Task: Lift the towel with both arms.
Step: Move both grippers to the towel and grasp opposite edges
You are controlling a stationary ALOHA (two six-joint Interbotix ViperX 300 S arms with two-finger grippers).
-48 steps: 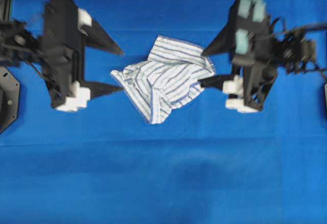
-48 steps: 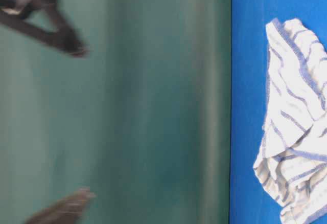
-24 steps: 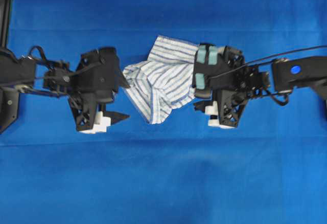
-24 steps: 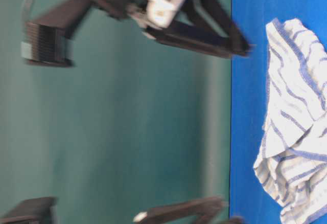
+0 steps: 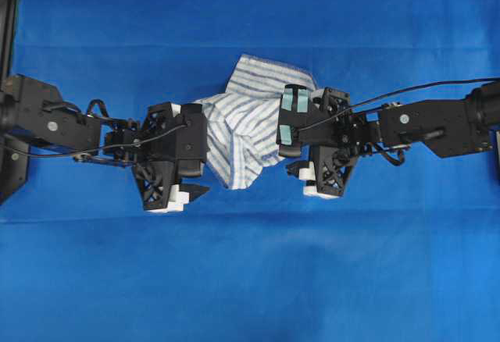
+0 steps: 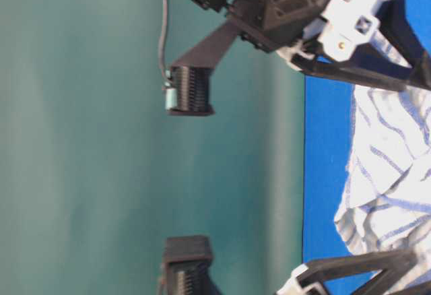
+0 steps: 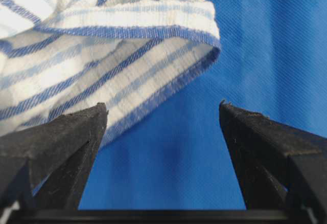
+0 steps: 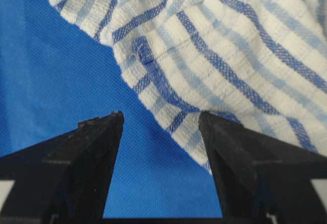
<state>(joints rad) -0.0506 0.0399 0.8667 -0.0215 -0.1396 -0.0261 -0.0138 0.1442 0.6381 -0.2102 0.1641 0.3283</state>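
Striped cotton: towel (image 5: 248, 127) crumpled mid-counter (image 5: 250, 279) on blue cloth, flanked by both arms.
Long axis: roughly upper right to lower left in overhead view.
Left fingers (image 7: 162, 112): spread wide, empty; hemmed corner just ahead, lapping one tip.
Right fingers (image 8: 161, 117): wide apart, empty; towel edge lying between the tips.
Nearer arm: cannot tell, both at the edges.

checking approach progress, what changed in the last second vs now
Both arms closed in on the towel: the left gripper from the left of the overhead view, the right gripper from the right, now at its edges. Nothing is gripped. Both stayed open; the towel stayed crumpled in place.
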